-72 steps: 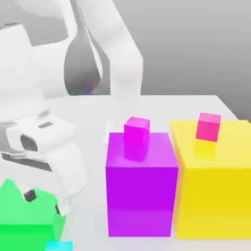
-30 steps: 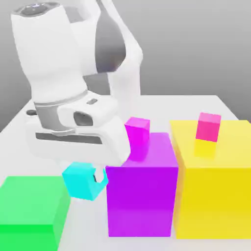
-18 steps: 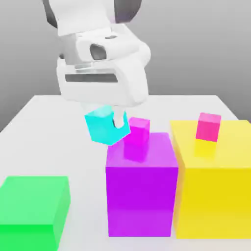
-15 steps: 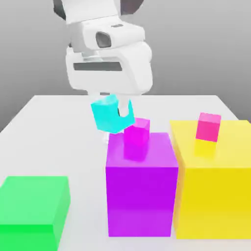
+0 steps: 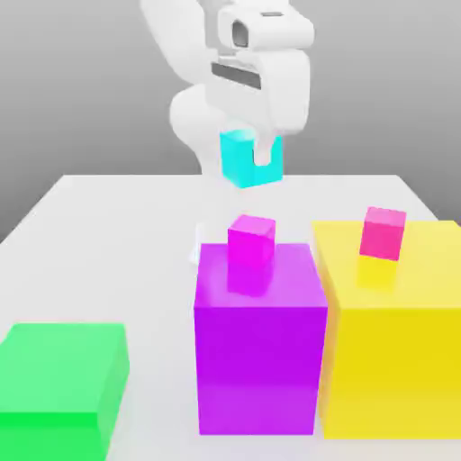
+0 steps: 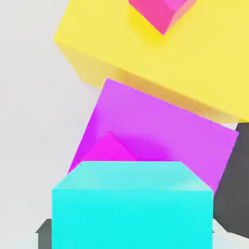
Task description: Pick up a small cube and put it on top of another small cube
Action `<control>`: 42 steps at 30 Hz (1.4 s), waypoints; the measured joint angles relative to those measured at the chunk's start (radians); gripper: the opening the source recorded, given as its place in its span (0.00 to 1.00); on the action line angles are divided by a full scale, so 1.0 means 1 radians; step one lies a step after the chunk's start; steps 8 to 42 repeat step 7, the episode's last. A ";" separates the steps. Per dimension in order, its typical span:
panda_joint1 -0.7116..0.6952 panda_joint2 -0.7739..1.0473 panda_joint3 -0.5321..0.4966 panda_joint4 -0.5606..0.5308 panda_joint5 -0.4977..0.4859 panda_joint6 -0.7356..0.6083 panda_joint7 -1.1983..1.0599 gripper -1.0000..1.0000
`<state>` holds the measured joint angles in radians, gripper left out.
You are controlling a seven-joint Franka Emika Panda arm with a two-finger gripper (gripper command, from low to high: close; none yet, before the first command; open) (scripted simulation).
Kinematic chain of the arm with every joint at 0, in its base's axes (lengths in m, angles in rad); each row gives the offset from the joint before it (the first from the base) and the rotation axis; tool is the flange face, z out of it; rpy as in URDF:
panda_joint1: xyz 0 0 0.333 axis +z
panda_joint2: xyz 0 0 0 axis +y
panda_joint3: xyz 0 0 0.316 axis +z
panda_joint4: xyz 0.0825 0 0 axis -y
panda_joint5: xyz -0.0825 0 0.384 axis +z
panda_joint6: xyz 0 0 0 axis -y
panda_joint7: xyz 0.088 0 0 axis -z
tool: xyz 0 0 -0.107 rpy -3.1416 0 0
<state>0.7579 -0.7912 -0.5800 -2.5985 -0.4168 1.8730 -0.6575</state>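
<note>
White Panda arm rises at the back of the scene, wrist bent over, hand pointing down. Gripper [image 5: 252,160] hangs high above the purple block [image 5: 259,335], well clear of it, fingers [image 5: 266,149] clamped on the small cyan cube [image 5: 243,162], which is lifted in the air, slightly tilted.

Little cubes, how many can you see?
3: the small cyan cube held in the gripper, the small magenta cube on the purple block, the small pink cube on the yellow block.
</note>
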 joint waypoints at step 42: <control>-0.011 0.041 -0.047 -0.099 -0.040 0.133 0.019 1.00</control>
